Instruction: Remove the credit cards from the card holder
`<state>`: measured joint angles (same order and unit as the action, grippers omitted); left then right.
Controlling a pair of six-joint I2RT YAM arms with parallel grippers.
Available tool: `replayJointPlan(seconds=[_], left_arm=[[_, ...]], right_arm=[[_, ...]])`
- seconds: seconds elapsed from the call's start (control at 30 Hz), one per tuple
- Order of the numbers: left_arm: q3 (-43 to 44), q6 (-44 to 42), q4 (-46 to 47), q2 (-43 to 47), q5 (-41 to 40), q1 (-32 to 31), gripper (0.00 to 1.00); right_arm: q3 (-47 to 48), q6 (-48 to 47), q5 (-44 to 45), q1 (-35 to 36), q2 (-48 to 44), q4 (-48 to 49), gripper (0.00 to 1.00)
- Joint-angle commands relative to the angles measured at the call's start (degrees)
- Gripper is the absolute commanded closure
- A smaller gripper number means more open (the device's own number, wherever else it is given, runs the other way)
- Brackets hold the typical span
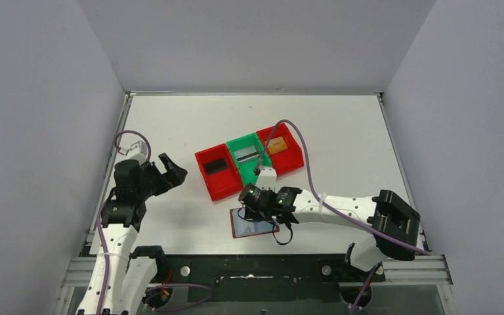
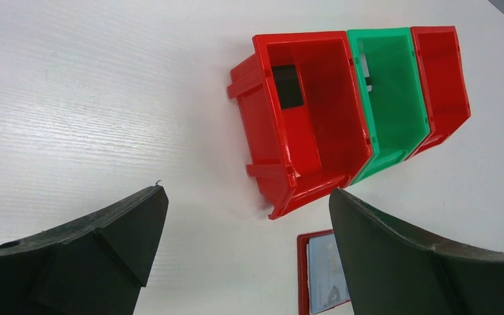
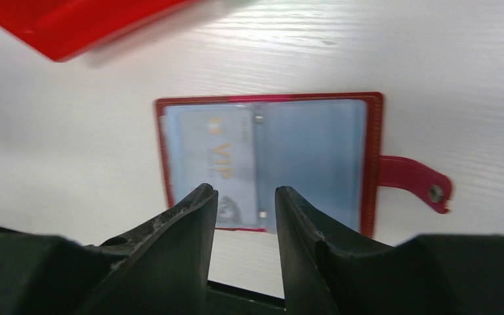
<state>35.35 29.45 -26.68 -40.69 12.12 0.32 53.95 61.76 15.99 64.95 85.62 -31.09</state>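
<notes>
Open card holder point(image 3: 315, 157), flat on the table point(image 1: 341, 138) just on the near side of the three bins point(image 1: 223, 187). One pale card point(image 3: 216, 154) sits in the pocket away from the snap tab point(image 3: 413, 180). To draw it out cleanly, bring your right gripper point(image 3: 244, 197) onto the card's edge alone, not the clear sleeve, and pull along the pocket. Its jaws stand partly apart above the holder's near edge and grip nothing; whether they touch it cannot be told. Your left gripper point(image 2: 246, 193) hangs spread wide and empty, well to the left.
</notes>
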Motion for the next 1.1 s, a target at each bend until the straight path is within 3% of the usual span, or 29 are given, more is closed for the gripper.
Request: replayJointPlan(seconds=[0.0, 0.2, 0.53, 1.07], left_arm=[[0.27, -1.00, 3.57, 0.66, 0.67, 0.89, 0.03], [0.27, -0.98, 3.56, 0.55, 0.88, 0.91, 0.02], [0.18, -0.98, 3.47, 0.65, 0.60, 1.09, 0.03], [0.20, -0.98, 3.56, 0.02, 1.03, 1.18, 0.03]], right_arm=[[5.53, 0.50, 3.31, 2.75, 5.12, 1.97, 0.60], [8.10, -2.69, 0.75, 4.26, 11.15, 3.93, 0.48], [12.23, -0.65, 3.62, 5.67, 19.44, -5.47, 0.45], [13.23, -0.70, 5.94, 5.99, 20.36, -6.14, 0.91]])
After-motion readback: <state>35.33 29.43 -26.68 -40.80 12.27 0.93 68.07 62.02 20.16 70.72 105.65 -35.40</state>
